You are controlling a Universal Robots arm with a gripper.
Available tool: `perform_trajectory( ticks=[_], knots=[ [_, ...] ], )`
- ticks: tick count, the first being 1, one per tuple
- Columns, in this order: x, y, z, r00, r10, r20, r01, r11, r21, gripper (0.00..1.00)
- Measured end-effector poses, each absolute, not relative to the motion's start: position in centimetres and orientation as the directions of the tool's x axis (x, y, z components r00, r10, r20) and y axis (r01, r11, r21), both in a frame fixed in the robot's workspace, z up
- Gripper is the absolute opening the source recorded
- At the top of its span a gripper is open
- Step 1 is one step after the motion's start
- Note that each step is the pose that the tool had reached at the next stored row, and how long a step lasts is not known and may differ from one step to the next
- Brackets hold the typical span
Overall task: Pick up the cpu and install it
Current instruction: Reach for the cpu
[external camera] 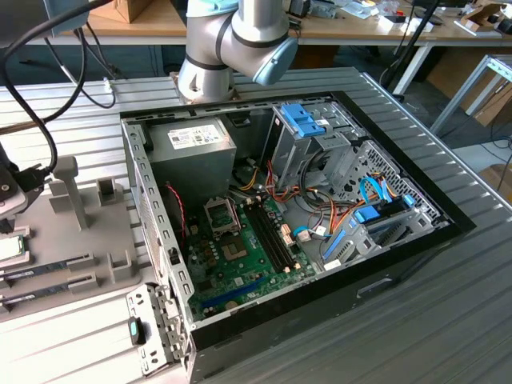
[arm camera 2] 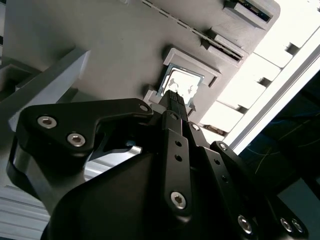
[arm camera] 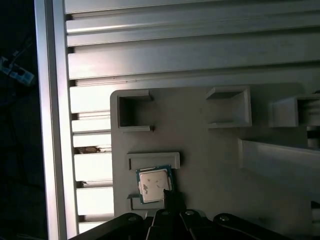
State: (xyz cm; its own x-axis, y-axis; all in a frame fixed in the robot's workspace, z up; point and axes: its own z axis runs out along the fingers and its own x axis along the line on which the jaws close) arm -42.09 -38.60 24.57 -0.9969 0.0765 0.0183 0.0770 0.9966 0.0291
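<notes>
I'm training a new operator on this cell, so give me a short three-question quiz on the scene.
1. True or false: the small flat square silvery cpu with a green rim already sits in the motherboard socket.
2. The cpu rests in: A) a grey moulded holder tray, B) the power-supply box, C) a drive bay.
3. Fill in: the black hand is nearest the ____.
Key: 1 false; 2 A; 3 cpu.
</notes>
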Motion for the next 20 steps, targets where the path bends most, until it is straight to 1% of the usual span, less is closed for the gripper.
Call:
perform_trajectory(
  ticks=[20],
  knots=[
    [-42.5, -38.6, 22.9, -0.997, 0.076, 0.018, 0.077, 0.997, 0.029, 0.11]
  ],
)
